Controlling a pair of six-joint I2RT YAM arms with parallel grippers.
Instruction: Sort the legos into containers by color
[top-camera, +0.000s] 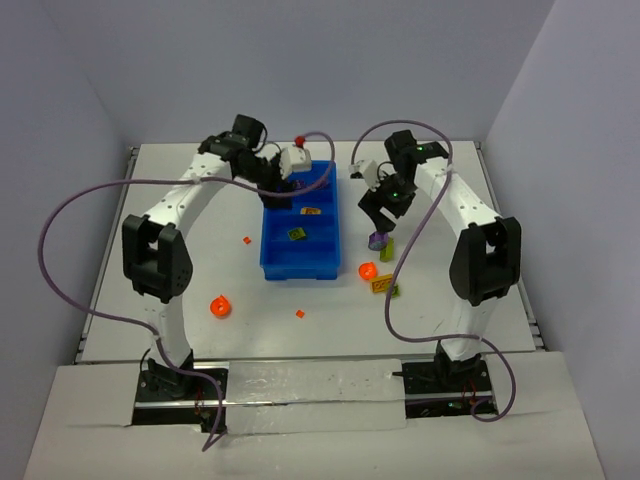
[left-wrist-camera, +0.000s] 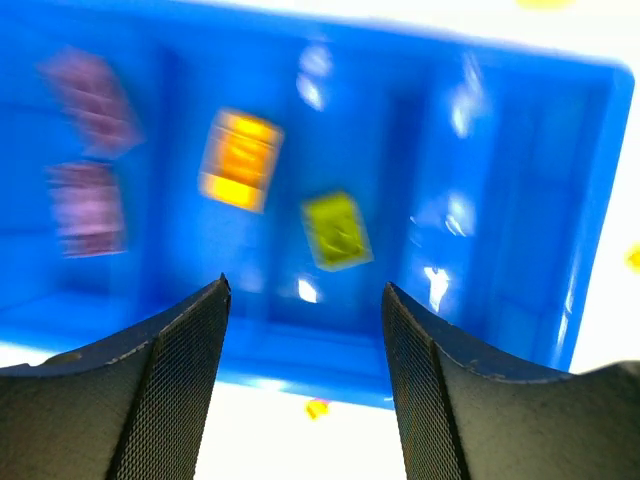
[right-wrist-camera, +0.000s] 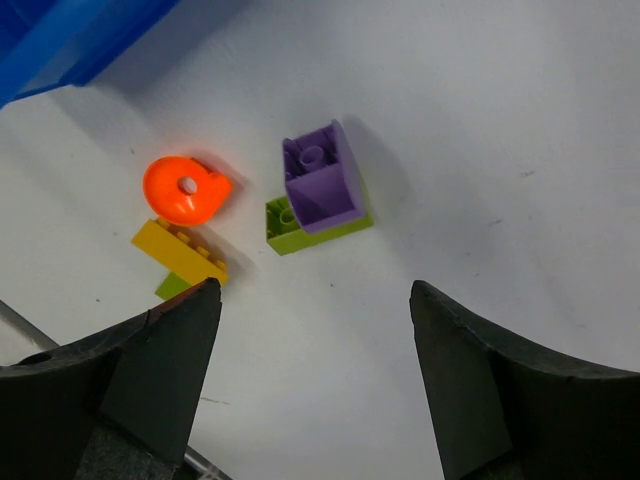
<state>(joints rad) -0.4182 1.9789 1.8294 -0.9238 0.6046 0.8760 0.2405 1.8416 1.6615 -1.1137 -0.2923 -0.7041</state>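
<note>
The blue tray (top-camera: 272, 262) lies mid-table, its compartments in a row. In the left wrist view, the tray (left-wrist-camera: 520, 200) holds two blurred purple legos (left-wrist-camera: 90, 100), an orange-yellow lego (left-wrist-camera: 240, 160) and a lime lego (left-wrist-camera: 335, 228) in separate compartments. My left gripper (left-wrist-camera: 305, 290) is open and empty above the tray's far end (top-camera: 283, 188). My right gripper (right-wrist-camera: 315, 290) is open and empty above the table, just right of the tray (top-camera: 376, 218). Below it a purple lego (right-wrist-camera: 320, 180) sits on a lime lego (right-wrist-camera: 300, 232), beside a round orange lego (right-wrist-camera: 183, 190) and a yellow lego (right-wrist-camera: 180, 250).
A second round orange lego (top-camera: 219, 307) lies left of the tray. Two tiny orange pieces (top-camera: 247, 241) (top-camera: 299, 314) lie on the table. A small red object (top-camera: 299, 139) sits behind the tray. The tray's corner (right-wrist-camera: 70, 35) shows in the right wrist view.
</note>
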